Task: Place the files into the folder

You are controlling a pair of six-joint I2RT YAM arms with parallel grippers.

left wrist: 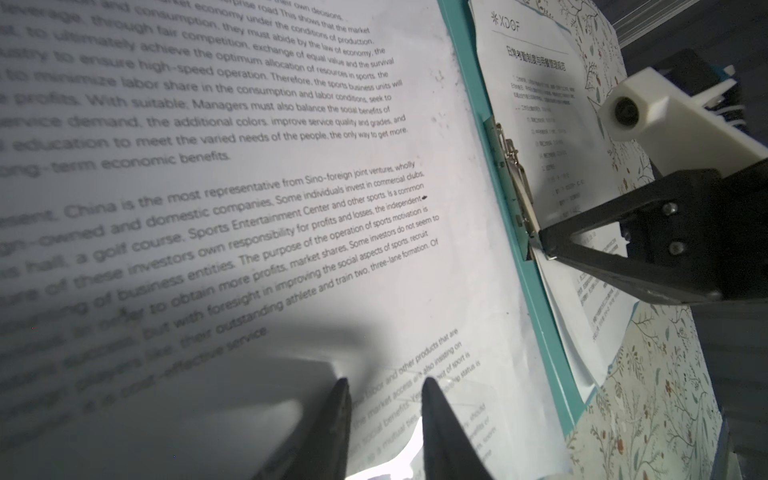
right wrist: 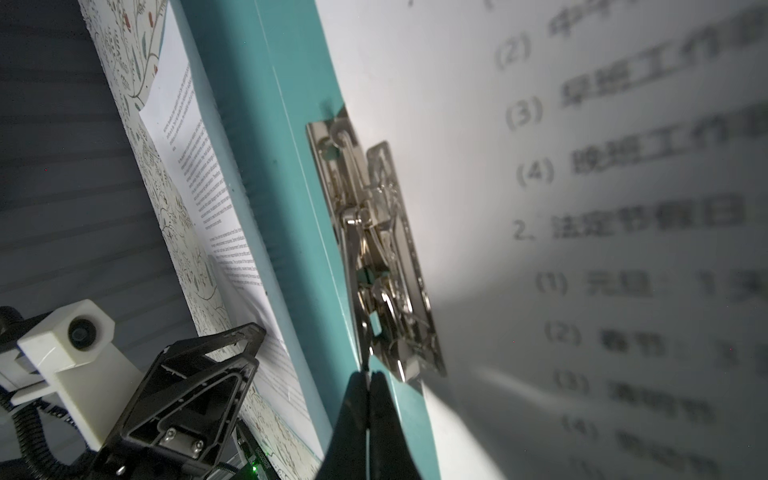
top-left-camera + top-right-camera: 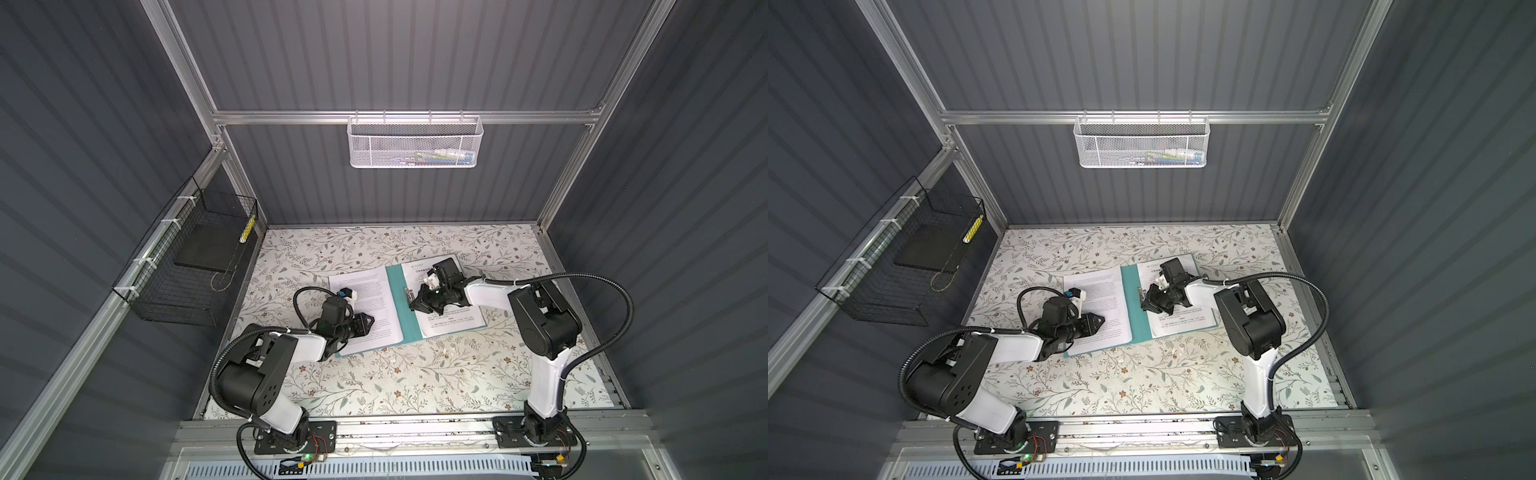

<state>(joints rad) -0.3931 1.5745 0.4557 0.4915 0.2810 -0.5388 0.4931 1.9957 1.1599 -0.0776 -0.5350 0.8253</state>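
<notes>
The flowered table [image 3: 415,386] carries the open folder [image 3: 398,299] at its middle, with the files [image 3: 372,297] spread over both covers. The right wrist view shows the metal clip [image 2: 374,257] most closely. There the right gripper [image 2: 368,378] is clenched at the clip's end; whether it pinches the lever is unclear. The left wrist view shows the left gripper [image 1: 385,388] released, fingers slightly apart over the left sheet, whose nearest text is blurred.

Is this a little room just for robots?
Probably, a robot test booth: two arms bolted to a rail, grey walls on a metal frame, and a flowery table holding an open folder.
</notes>
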